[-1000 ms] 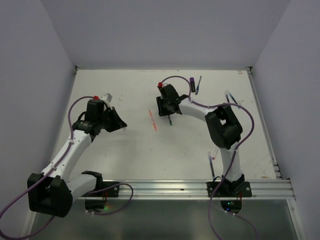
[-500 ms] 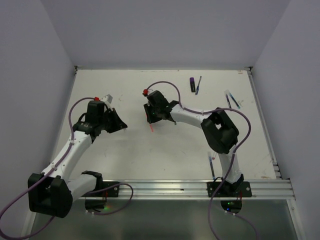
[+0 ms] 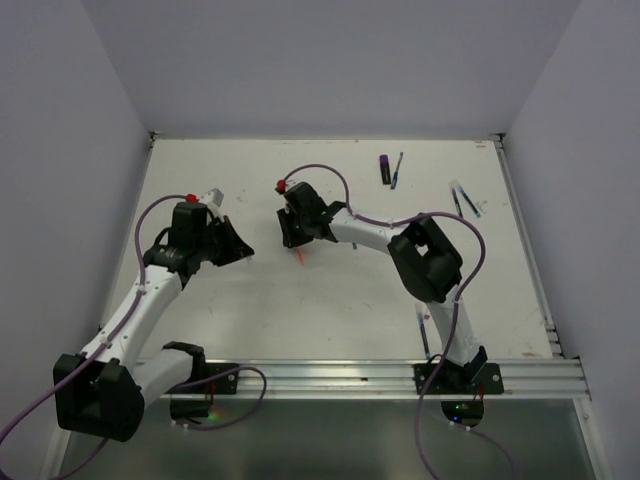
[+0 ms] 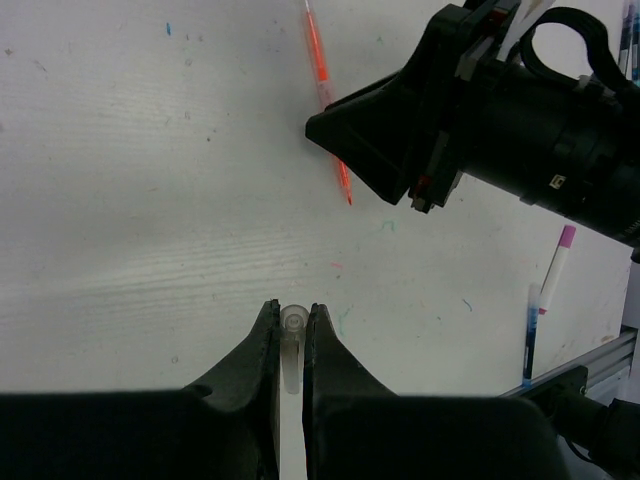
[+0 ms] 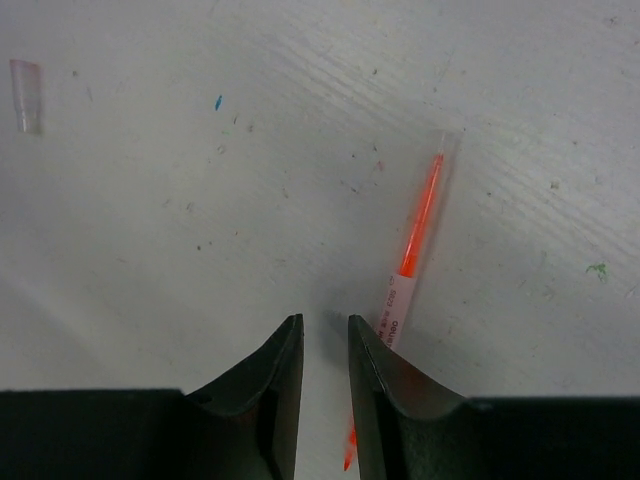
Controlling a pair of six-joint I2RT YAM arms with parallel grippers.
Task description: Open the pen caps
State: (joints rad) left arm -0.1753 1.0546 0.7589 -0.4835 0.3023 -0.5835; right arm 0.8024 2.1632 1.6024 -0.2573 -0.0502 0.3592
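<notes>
Gripping a clear, round-ended pen cap (image 4: 292, 348) is the left tool (image 4: 292, 312).

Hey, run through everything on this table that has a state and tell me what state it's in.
left gripper: shut on clear cap.
right gripper: slightly open, empty.
orange pen: lying flat, tip looks bare.
loose cap: lying alone, off any pen.
purple marker: lying flat, cap too small to judge.

The right gripper (image 5: 322, 322) is hanging over part of the red pen (image 5: 415, 235), crowding access there. Bare surface (image 3: 330, 300) is lying open between the two arms.
</notes>
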